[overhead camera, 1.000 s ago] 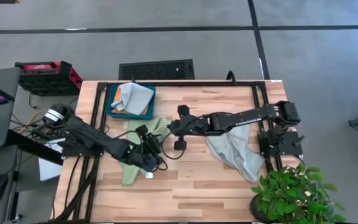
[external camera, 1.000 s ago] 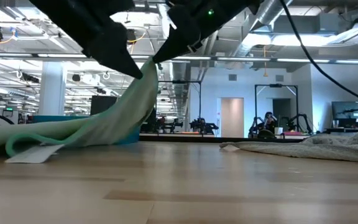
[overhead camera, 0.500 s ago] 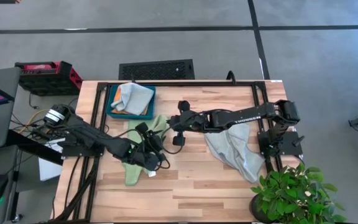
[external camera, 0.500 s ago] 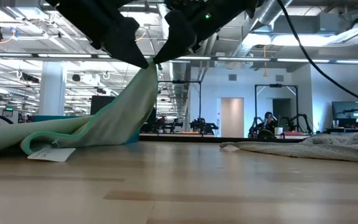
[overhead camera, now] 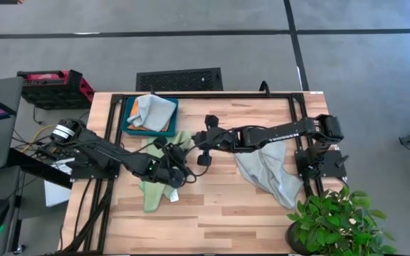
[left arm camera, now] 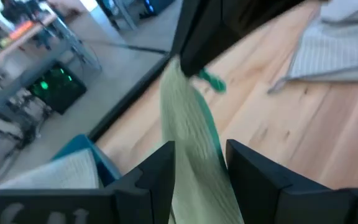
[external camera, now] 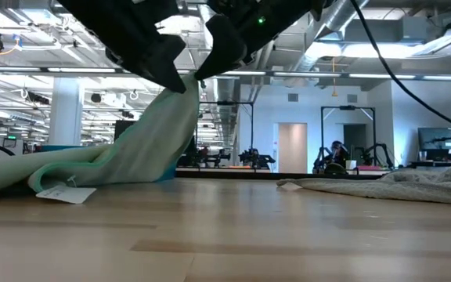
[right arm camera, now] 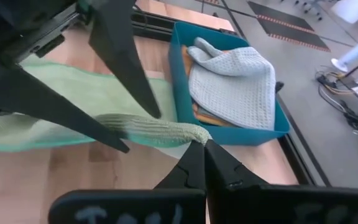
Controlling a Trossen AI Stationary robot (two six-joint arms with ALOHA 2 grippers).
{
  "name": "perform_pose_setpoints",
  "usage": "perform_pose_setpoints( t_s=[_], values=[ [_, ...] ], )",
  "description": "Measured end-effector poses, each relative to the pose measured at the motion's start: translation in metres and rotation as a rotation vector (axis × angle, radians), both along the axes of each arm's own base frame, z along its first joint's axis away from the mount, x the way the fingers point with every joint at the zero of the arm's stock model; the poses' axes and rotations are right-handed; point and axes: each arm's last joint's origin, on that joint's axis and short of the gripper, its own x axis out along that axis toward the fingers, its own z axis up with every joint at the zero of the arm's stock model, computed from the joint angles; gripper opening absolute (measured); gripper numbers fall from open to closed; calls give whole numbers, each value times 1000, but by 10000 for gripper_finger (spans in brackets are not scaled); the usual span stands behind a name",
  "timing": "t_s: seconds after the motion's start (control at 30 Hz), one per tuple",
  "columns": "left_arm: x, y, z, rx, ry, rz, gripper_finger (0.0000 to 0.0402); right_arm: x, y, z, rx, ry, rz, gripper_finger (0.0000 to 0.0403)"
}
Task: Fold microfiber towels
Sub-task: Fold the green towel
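Observation:
The light green towel (overhead camera: 151,193) lies on the table with its far end raised; its white tag (external camera: 65,193) rests on the wood. My left gripper (overhead camera: 171,165), part open, and my right gripper (overhead camera: 191,144), shut, are both at the raised end, close together above the table (external camera: 180,78). A pale grey towel (overhead camera: 154,110) lies over an orange one (right arm camera: 199,116) in the teal tray (overhead camera: 148,133). The other pale grey towel (overhead camera: 269,174) lies crumpled at the table's right, under my right arm. My left gripper has the green towel's bunched strip (left arm camera: 188,134) between its two fingers (left arm camera: 160,174), a little short of the raised end, coming from the table's left. The towel slopes from there down to the table (external camera: 92,164). My right gripper pinches the towel's rolled far end (right arm camera: 190,133) between its shut fingertips, coming from the table's right, across the strip. That end is lifted clear of the table, and the strip runs to my left gripper.
The teal tray stands at the far left of the table. A potted plant (overhead camera: 333,224) stands at the near right corner. Bare wood (overhead camera: 219,206) lies near the front edge, and a black frame (overhead camera: 290,96) runs along the far edge.
My left gripper has gone toward the table's far edge and closer to my right gripper, staying on the green towel. The towel's raised part stands steeper, and its near part with the tag has slid a little toward the far edge.

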Motion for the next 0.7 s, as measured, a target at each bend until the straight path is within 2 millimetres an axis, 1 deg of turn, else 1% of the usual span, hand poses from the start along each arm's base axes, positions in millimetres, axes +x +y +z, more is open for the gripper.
perform_pose_setpoints(
  t_s=[0.3, 0.7],
  values=[
    [-16, 3, -12, -181, 73, 67, 135, 0, 5, 0, -25, -1, -24, 8],
    [-18, -3, -18, -438, 154, 20, 135, 3, 17, 22, -40, 1, -17, 8]
  ],
)
